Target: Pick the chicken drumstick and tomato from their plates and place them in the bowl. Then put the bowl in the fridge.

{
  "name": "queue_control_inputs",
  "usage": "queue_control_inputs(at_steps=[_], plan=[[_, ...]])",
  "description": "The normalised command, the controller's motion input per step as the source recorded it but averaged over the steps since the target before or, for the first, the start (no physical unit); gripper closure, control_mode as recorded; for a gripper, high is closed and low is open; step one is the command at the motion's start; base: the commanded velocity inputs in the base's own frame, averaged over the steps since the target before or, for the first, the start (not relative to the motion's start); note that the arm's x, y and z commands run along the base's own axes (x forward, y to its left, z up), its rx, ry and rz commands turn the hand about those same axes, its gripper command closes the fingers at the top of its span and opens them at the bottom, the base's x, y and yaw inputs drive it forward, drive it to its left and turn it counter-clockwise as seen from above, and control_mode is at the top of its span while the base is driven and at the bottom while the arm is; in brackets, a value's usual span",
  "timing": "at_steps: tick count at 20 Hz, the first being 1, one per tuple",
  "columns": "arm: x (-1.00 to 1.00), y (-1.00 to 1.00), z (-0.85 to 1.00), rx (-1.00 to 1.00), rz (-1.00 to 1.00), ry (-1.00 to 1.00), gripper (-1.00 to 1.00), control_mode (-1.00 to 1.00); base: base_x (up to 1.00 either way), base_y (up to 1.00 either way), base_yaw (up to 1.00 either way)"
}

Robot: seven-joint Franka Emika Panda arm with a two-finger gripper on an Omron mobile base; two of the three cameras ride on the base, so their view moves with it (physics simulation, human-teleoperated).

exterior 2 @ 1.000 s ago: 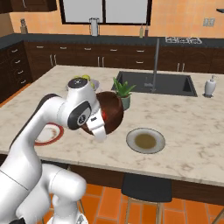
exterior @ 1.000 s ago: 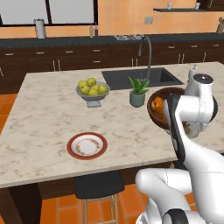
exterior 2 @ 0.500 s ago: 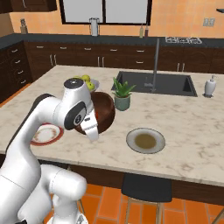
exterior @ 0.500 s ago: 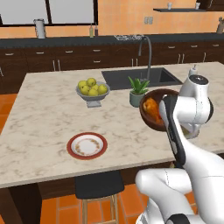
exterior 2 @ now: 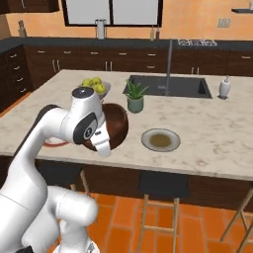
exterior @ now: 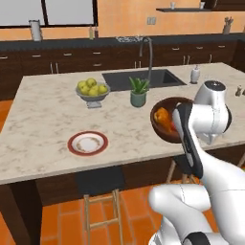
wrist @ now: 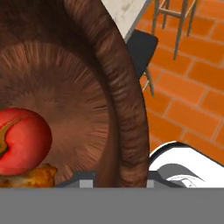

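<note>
Wooden and dark brown, the bowl (exterior: 167, 119) hangs lifted at the near edge of the surface (exterior: 43, 115), tipped on its side so that its mouth faces the left base camera. We see the gripper (wrist: 120, 177) closed narrowly on the bowl's rim, one jaw inside the wall and one outside, at the bottom of the hand view. Inside lie the tomato (wrist: 22, 140) and the drumstick (wrist: 26, 175), touching one another low against the wall; in the left base view they show as an orange and red patch. Both plates sit bare on the surface: the red-rimmed plate (exterior: 87, 143) to the left, the grey-rimmed plate (exterior 2: 160, 140) to the right.

We judge the filling done and the carry to the fridge in hand. The bowl looks stiff and fairly thick-walled, so a rim pinch should hold without crushing, but the load hangs off one side of the grip and could swing or twist in the jaws. The tomato is round and smooth and would roll readily; the drumstick is lumpy and likelier to stay. With the bowl so tilted, either could spill over the lip, so we would level it early and move without jerks.
</note>
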Motion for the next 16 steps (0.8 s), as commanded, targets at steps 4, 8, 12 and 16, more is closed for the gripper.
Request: queue_control_inputs(at_steps=[4, 8, 12, 16], plan=[[0.00, 0.00, 0.00, 0.00, 0.00, 0.00, 1.00, 1.00, -0.01, 0.24, -0.87], [0.00, 0.00, 0.00, 0.00, 0.00, 0.00, 1.00, 1.00, 0.00, 0.27, -0.96], [0.00, 0.00, 0.00, 0.00, 0.00, 0.00, 1.00, 1.00, 0.00, 0.24, -0.96], [0.00, 0.00, 0.00, 0.00, 0.00, 0.00, 1.00, 1.00, 0.00, 0.20, -0.94]])
